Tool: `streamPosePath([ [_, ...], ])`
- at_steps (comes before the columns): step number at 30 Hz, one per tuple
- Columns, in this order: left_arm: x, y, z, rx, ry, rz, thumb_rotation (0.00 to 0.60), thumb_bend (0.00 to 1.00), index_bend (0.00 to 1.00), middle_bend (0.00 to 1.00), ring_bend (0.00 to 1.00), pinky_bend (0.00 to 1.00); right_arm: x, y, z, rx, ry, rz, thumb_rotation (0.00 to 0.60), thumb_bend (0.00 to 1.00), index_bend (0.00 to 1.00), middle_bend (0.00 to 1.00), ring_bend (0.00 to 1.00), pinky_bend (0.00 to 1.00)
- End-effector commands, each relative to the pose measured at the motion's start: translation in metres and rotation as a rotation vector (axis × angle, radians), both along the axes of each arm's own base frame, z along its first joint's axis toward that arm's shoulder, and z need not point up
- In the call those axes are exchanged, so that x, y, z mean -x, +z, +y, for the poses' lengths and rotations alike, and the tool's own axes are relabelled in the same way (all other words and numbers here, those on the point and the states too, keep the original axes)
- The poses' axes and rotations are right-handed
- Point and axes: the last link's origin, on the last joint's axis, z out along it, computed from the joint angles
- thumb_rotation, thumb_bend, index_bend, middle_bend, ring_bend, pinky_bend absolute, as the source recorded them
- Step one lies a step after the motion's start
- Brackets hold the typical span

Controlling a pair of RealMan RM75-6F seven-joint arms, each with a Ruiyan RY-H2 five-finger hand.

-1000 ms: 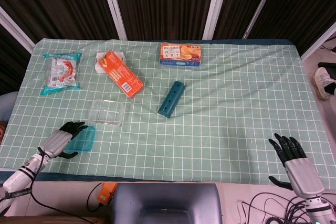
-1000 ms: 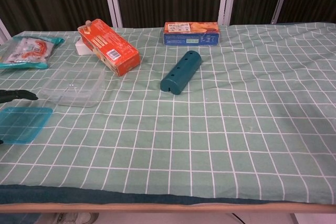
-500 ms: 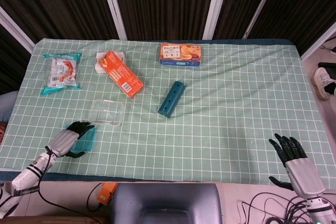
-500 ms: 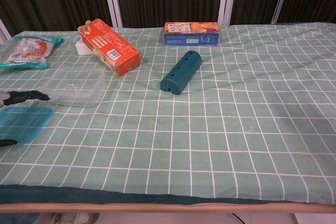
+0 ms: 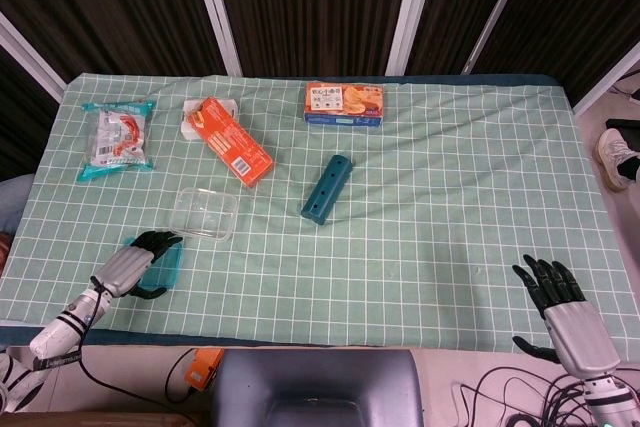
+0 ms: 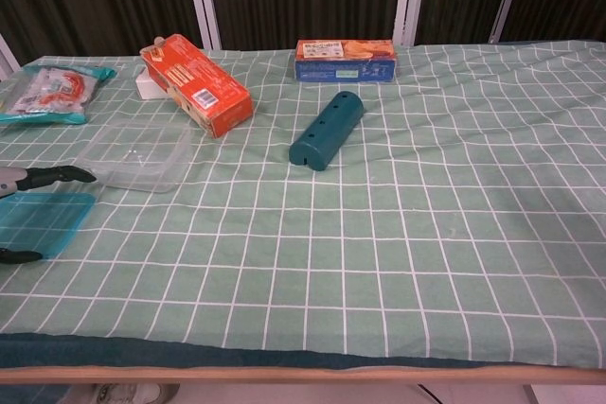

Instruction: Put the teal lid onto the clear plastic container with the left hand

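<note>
The teal lid lies flat on the checked cloth near the table's front left edge, also seen in the chest view as the teal lid. My left hand reaches over its left part. The fingers stretch along the lid's far edge, and the thumb lies by its near edge. I cannot see a firm grip, and the lid is still on the cloth. The clear plastic container stands open just beyond the lid; the chest view shows the same container. My right hand rests open at the front right, holding nothing.
A dark teal cylinder with holes lies mid-table. An orange box sits behind the container, with a small white object beside it. A snack bag is at far left and a biscuit box at the back.
My left hand has slid in from the left edge and now spans the teal lid. The lid, the container and the right hand have not moved.
</note>
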Motion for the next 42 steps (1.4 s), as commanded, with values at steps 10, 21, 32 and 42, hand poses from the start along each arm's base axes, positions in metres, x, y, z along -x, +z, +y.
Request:
streamPosePath([
  [10, 0.005, 0.000, 0.003, 0.011, 0.031, 0.021, 0.600, 0.22, 0.00, 0.00, 0.00, 0.00, 0.000, 0.000, -0.001, -0.001, -0.002, 0.001, 0.600, 0.16, 0.00, 0.00, 0.00, 0.00],
  [21, 0.008, 0.001, 0.006, 0.031, 0.074, 0.004, 0.600, 0.21, 0.00, 0.07, 0.19, 0.05, 0.000, -0.001, 0.000, -0.002, -0.002, 0.001, 0.600, 0.16, 0.00, 0.00, 0.00, 0.00],
  [32, 0.012, -0.001, 0.006, 0.036, 0.084, 0.005, 0.600, 0.21, 0.00, 0.14, 0.25, 0.24, 0.000, 0.000, 0.000, -0.001, -0.001, -0.001, 0.600, 0.16, 0.00, 0.00, 0.00, 0.00],
  [42, 0.016, -0.001, 0.007, 0.029, 0.093, 0.018, 0.600, 0.22, 0.00, 0.28, 0.49, 0.47, 0.000, 0.000, 0.000, -0.005, -0.001, -0.001, 0.600, 0.16, 0.00, 0.00, 0.00, 0.00],
])
